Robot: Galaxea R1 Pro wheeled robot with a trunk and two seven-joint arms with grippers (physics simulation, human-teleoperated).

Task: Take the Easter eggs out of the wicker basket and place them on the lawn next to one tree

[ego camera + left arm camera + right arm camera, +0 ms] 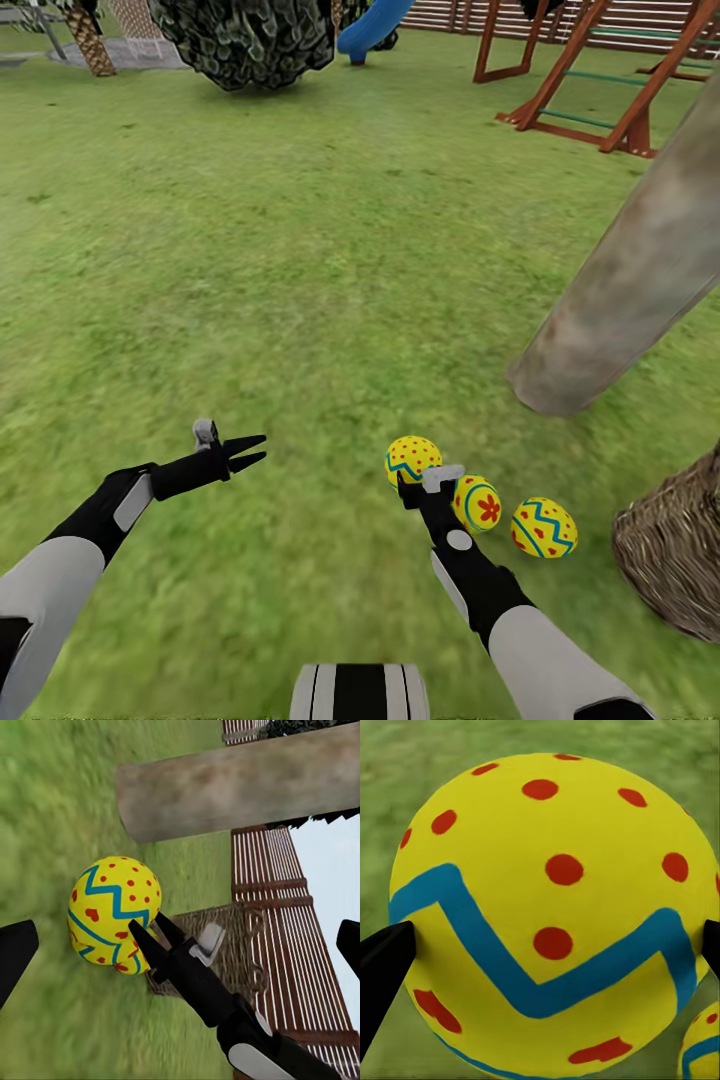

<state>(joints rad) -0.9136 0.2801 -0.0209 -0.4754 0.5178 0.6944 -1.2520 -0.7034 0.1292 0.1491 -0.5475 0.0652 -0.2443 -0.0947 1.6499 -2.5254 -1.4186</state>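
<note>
Three yellow Easter eggs lie close together on the lawn (300, 300) at the foot of the thick pale tree trunk (620, 290): a dotted one (413, 458), a flowered one (478, 503) and a zigzag one (544, 527). My right gripper (420, 478) is at the dotted egg (555, 907). Its black fingers (386, 960) press on either side of that egg. The left wrist view shows that same egg (112, 907) at the right gripper's tips (150, 930). To the left, my left gripper (258, 450) hovers open over bare grass with nothing between its fingers. The wicker basket (675, 550) stands at the right edge.
A wooden playset (600, 80) with a blue slide (370, 25) stands far ahead on the right. A dark leafy bush (245, 40) is at the back. Behind the basket (232, 945) and the trunk (240, 787) runs the brown slatted fence (277, 907). Open grass stretches ahead and to the left.
</note>
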